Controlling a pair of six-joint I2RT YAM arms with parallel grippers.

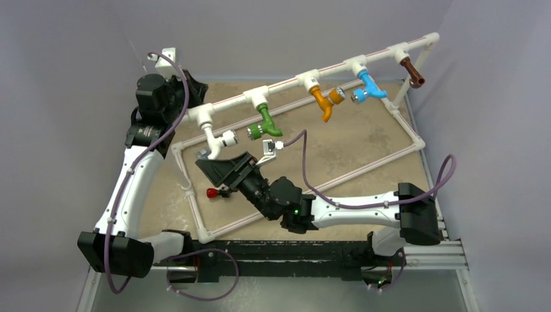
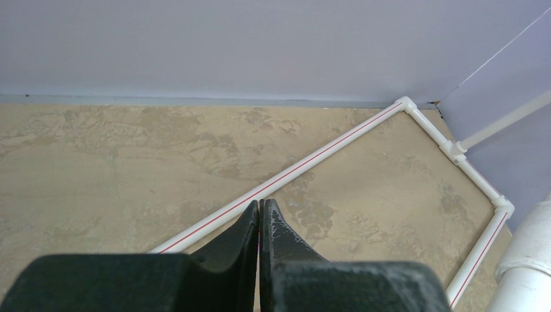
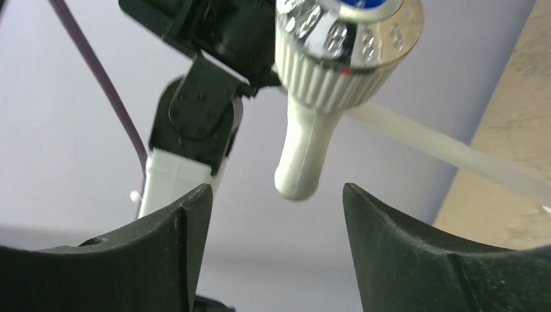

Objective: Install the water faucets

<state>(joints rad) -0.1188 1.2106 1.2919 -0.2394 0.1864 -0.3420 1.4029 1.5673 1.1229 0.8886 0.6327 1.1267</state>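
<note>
Five faucets hang from the T fittings of the raised white pipe rail (image 1: 286, 86): white (image 1: 217, 138), green (image 1: 265, 122), orange (image 1: 323, 101), blue (image 1: 368, 87) and brown (image 1: 411, 71). My right gripper (image 1: 212, 164) is open just below the white faucet. In the right wrist view the white faucet (image 3: 305, 146), with its silvery round knob, hangs just beyond the gap of the open right gripper (image 3: 276, 201), untouched. My left gripper (image 1: 184, 88) is shut and empty near the rail's left end. In the left wrist view the left gripper (image 2: 260, 207) points across the table.
A white pipe frame (image 1: 364, 168) lies flat on the tan table and also shows in the left wrist view (image 2: 305, 162). A small red-and-black piece (image 1: 212, 192) lies near the frame's left side. A thick white pipe (image 2: 529, 266) stands at the right edge. Grey walls enclose the table.
</note>
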